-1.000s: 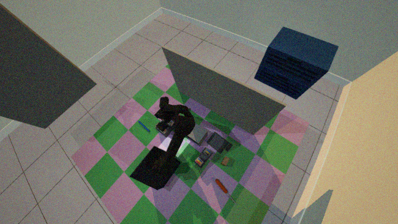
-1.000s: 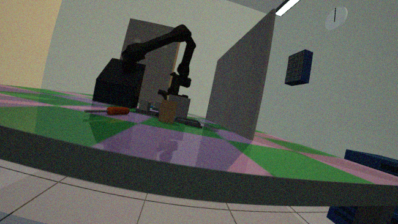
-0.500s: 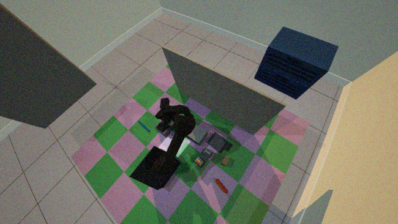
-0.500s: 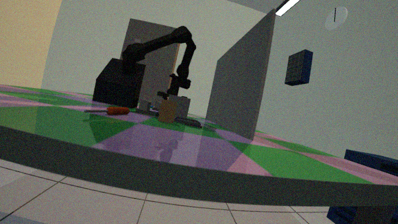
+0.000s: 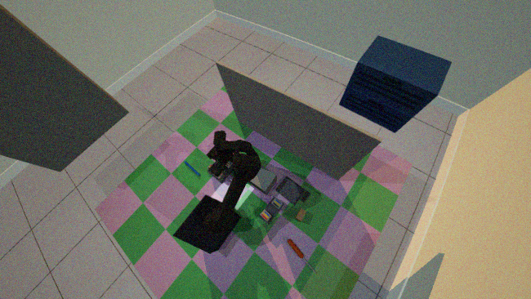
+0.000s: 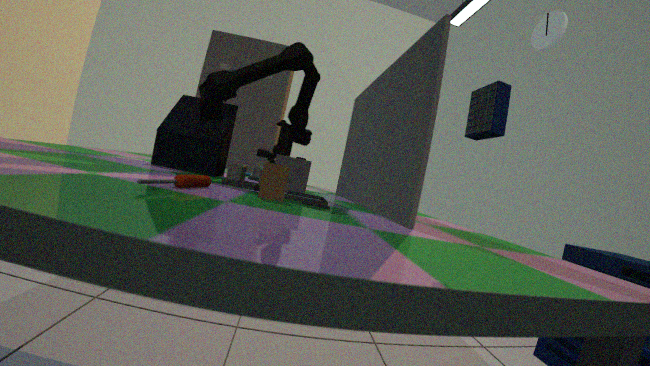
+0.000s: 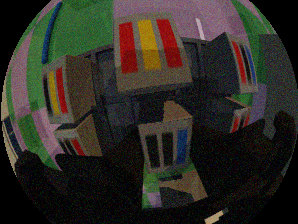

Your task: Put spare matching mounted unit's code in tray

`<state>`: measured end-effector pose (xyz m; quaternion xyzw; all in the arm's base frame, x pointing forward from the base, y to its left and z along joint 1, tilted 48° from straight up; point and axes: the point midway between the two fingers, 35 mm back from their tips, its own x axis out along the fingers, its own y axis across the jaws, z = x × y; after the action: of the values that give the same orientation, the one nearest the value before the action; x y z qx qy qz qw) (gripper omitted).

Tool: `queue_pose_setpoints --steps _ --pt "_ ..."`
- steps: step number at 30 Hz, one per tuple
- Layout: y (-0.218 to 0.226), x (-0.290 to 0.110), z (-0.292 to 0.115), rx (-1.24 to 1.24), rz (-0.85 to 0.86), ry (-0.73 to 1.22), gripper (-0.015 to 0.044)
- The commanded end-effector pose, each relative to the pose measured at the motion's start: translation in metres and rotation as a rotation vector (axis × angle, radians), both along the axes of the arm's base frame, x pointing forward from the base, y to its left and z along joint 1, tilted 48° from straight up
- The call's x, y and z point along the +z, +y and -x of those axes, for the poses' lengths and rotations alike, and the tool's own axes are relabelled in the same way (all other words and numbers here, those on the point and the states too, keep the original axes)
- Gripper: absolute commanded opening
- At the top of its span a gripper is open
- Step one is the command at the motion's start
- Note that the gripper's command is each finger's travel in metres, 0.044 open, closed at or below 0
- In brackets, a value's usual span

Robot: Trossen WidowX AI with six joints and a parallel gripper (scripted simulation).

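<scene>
My gripper is down at the table top, left of the grey mounted unit. It is shut on a small spare with two black stripes and a blue one. Around it lie other spares: one with red, yellow, red stripes, one with yellow and red stripes to the left, and one to the right. The dark tray lies right of the mounted unit. Two more striped spares lie in front of it. The code on the unit's back is hidden.
A brown block stands near the tray. An orange screwdriver and a blue pen lie on the chequered top. A tall grey panel stands behind. The arm's black base is at the front.
</scene>
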<state>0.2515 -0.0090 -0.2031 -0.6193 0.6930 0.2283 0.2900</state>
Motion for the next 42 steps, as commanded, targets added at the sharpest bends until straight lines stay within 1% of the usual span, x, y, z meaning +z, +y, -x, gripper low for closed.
queue_pose_setpoints --steps 1,6,16,24,34,40,42 --pt "0.0 0.0 0.0 0.0 0.0 0.0 0.0" --pt "0.004 0.003 -0.001 0.0 -0.001 0.0 0.0" --pt "0.058 0.053 -0.006 0.004 -0.001 -0.001 0.0" --pt "0.06 0.054 -0.008 0.013 0.0 -0.005 0.0" --pt "0.115 0.096 -0.013 0.005 -0.006 -0.001 0.0" --pt "0.118 0.1 -0.013 0.004 -0.006 -0.001 0.0" --pt "0.113 0.107 -0.02 0.006 -0.015 0.001 0.0"
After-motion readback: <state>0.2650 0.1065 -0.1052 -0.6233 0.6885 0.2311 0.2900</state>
